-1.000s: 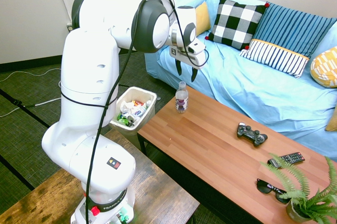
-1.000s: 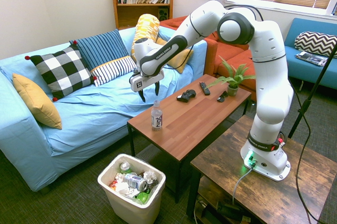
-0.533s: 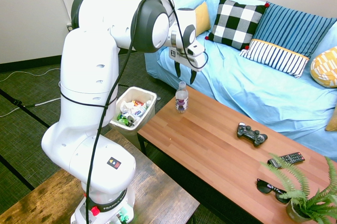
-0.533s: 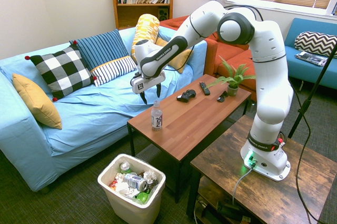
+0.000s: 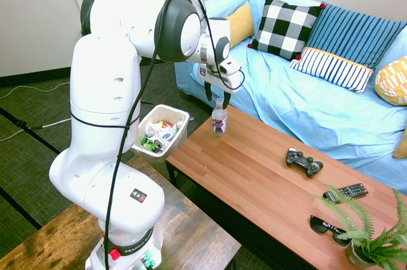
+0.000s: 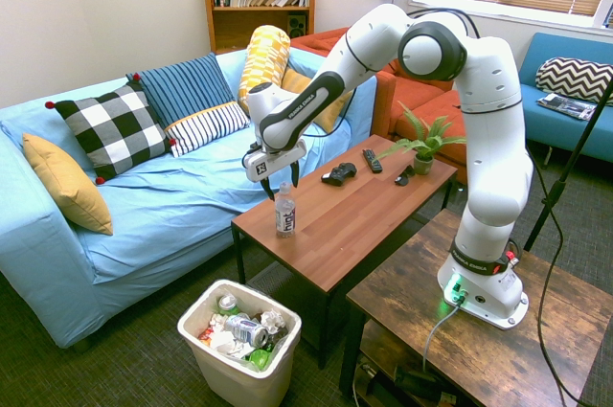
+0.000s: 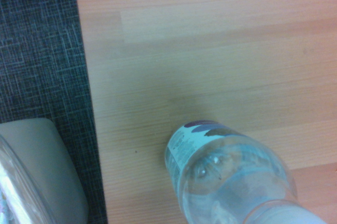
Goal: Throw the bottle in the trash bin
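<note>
Jaws spread wide, gripper (image 6: 280,178) empty, pointing down just above upright bottle (image 6: 284,210) on coffee table (image 6: 354,211)

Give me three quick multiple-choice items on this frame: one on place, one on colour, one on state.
1. Where does the bottle stand?
A. on the sofa
B. near the corner of the coffee table
C. in the trash bin

2. What colour is the bottle's cap?
A. white
B. green
C. black

3. How is the end effector?
A. shut on the bottle
B. open above the bottle
C. shut on the game controller

Answers:
1. B, both exterior views show it upright near the table corner, above the trash bin on the floor.
2. A, the cap shows white in both exterior views.
3. B, the fingers are spread just over the cap, nothing held; the game controller lies untouched further along the table.
</note>
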`<state>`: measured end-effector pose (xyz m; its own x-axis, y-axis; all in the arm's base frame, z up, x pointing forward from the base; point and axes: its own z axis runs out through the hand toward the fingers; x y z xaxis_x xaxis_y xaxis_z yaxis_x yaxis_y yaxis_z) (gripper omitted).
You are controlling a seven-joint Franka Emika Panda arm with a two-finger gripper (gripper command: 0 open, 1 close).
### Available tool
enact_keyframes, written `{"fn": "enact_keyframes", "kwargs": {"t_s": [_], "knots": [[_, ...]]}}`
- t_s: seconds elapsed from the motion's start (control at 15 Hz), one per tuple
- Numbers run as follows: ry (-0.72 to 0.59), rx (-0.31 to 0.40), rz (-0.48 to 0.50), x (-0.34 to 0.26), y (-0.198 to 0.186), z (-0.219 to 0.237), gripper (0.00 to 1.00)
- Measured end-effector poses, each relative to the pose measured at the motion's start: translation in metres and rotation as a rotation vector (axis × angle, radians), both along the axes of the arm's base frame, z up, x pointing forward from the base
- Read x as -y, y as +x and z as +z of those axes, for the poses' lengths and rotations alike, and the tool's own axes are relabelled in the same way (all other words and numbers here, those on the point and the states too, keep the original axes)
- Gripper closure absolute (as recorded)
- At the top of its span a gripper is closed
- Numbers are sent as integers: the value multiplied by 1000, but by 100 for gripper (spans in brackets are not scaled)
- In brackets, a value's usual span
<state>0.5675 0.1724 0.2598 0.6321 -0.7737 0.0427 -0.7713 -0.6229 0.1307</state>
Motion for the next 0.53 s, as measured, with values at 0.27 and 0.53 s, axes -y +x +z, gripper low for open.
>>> {"fn": "enact_keyframes", "kwargs": {"t_s": [0.27,0.53], "knots": [[1,8,-5,3,1,0,100],[0,6,-7,5,1,0,100]]}}
